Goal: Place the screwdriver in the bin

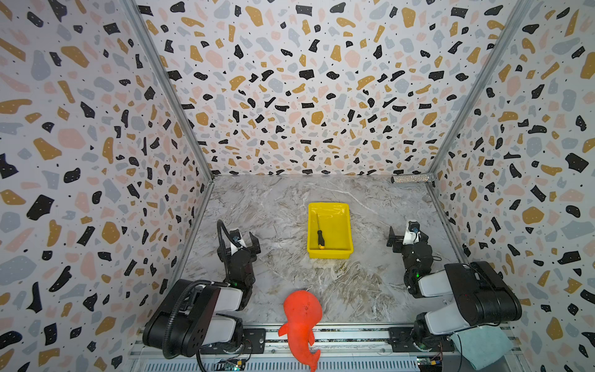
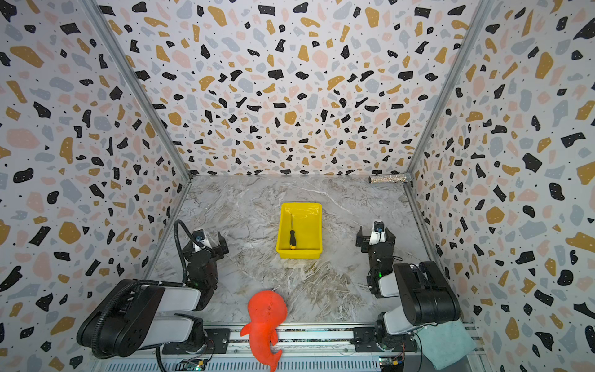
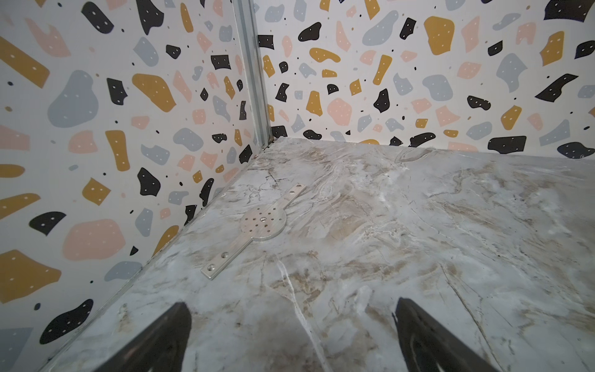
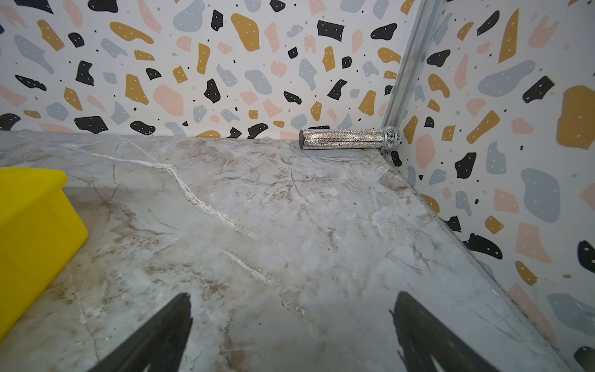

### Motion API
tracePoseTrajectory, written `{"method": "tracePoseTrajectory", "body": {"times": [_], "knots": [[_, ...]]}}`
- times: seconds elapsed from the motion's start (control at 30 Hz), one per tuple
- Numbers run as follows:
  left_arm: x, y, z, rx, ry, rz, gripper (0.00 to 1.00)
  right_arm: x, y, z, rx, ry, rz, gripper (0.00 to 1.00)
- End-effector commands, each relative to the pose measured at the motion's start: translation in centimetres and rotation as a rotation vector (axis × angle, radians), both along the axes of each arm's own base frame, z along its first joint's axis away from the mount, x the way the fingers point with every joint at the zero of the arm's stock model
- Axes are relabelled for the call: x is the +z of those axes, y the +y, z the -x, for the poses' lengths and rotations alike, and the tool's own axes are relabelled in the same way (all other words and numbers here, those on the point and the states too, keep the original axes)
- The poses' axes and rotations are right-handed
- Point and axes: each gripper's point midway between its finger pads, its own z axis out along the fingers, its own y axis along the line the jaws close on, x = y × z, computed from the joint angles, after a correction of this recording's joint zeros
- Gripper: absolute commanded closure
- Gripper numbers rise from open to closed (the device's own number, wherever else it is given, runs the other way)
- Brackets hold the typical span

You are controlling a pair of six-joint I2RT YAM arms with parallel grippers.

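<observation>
Quick rundown of your cell, near to far: well behind both sets of fingers, an orange plush toy (image 1: 302, 317) flops over the table's (image 1: 283, 283) near edge onto the rail (image 1: 354, 335); a teal cloth (image 1: 479, 346) sits further behind the right fingers (image 4: 425, 338), off in the near corner; your left fingers (image 3: 157, 338) are spread wide with nothing between them; right fingers same deal, gaping over bare table; the bin (image 1: 330, 253) sits between the two sets of fingers, a bit ahead, touching neither; the screwdriver (image 1: 320, 238) lies flat inside it, along the wall on the left fingers' side, yellow butt cap by the near wall, shaft pointing away; ahead of the left fingers a metal plate (image 3: 262, 222) lies flat on the table; way past the right fingers, a glittery microphone (image 1: 412, 178) lies in the far corner
</observation>
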Motion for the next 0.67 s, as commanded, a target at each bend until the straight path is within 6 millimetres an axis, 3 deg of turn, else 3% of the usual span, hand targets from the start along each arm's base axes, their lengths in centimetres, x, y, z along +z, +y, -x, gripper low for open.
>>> {"method": "tracePoseTrajectory", "body": {"times": [0.0,0.63], "knots": [[1.82,-0.14,-0.42,-0.008,-0.074,0.025,0.0,0.61,-0.02,-0.48,-0.001,-0.015,-0.011,0.01],[1.85,-0.09,-0.39,-0.006,-0.077,0.026,0.0,0.57,0.17,-0.56,0.008,-0.012,-0.005,0.01]]}}
